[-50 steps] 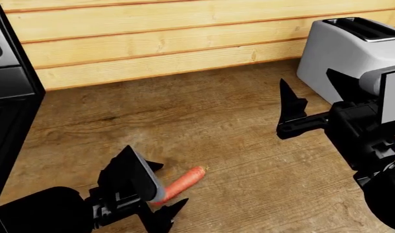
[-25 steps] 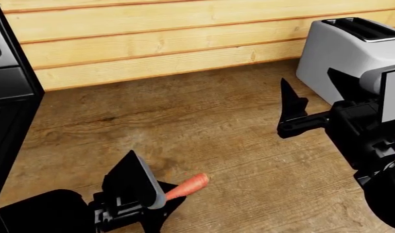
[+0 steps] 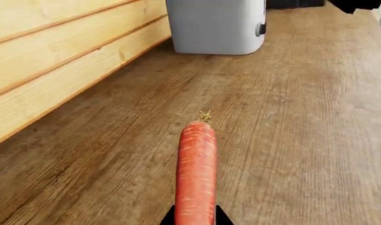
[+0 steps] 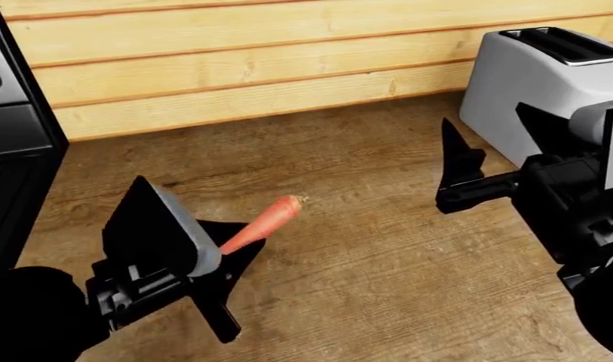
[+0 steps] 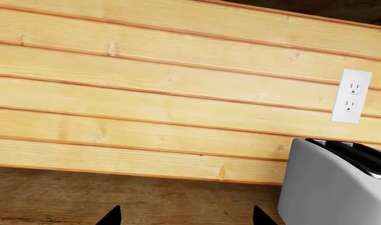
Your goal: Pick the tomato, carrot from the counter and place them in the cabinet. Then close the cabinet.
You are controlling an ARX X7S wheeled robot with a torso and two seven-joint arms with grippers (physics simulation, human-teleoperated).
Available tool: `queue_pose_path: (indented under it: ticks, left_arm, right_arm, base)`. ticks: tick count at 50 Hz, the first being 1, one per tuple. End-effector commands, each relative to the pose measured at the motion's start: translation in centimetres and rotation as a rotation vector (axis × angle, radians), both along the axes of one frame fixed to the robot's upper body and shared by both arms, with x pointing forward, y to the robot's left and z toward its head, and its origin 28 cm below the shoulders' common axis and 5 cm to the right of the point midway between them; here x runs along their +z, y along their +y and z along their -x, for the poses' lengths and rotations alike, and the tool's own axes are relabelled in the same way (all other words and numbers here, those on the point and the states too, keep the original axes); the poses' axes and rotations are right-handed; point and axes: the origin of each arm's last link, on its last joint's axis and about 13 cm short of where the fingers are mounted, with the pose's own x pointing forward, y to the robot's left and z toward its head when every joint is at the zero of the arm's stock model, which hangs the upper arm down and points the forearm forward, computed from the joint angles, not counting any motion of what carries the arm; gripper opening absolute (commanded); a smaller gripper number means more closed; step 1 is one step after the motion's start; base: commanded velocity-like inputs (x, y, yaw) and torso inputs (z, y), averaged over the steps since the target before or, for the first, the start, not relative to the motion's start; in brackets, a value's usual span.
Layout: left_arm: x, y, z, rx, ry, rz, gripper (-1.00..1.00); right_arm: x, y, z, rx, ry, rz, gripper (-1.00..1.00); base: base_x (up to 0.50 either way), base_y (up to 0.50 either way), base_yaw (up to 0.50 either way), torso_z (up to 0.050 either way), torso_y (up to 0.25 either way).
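the left gripper point(image 4: 210, 260) pinches the carrot point(image 4: 261, 224) above the counter point(image 4: 387, 264); the right gripper point(image 5: 184, 216) hangs spread beside the toaster point(image 4: 532, 83), near the plank wall point(image 5: 165, 93).

Left hand point(image 4: 210, 260) clamped; right hand point(image 4: 457, 177) apparently open.

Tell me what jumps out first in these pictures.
The orange carrot, clamped at its thin end in the left gripper and raised over the wooden counter. Next, the white toaster against the plank wall at far right, behind the empty right gripper.
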Motion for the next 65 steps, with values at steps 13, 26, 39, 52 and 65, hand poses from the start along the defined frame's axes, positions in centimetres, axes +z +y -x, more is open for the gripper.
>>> queue_pose_path:
  ticks: [13, 26, 39, 52, 65]
  left_arm:
    - [9.2, -0.1, 5.4, -0.012, -0.396, 0.205, -1.00]
    - [13.0, -0.5, 7.8, 0.003, -0.540, 0.259, -1.00]
    - [16.3, -1.7, 9.3, 0.004, -0.656, 0.305, -1.00]
    - [19.4, -2.5, 8.7, 0.109, -0.787, 0.304, -1.00]
    - [22.1, -3.5, 7.0, 0.183, -0.860, 0.302, -1.00]
  right_arm:
    - [0.1, -0.1, 0.2, -0.003, -0.006, -0.001, 1.00]
    - [0.1, 0.0, 0.1, 0.001, -0.008, -0.001, 1.00]
    - [0.0, 0.0, 0.1, 0.002, -0.007, -0.005, 1.00]
    - [0.0, 0.1, 0.2, 0.005, -0.007, -0.005, 1.00]
    - [-0.1, 0.3, 0.1, 0.009, -0.006, -0.005, 1.00]
  base:
    - [0.00, 0.00, 0.00, 0.000, 0.000]
    - [0.00, 0.00, 0.00, 0.000, 0.000]
    - [0.00, 0.00, 0.00, 0.000, 0.000]
    - [0.00, 0.00, 0.00, 0.000, 0.000]
    - [0.00, 0.00, 0.00, 0.000, 0.000]
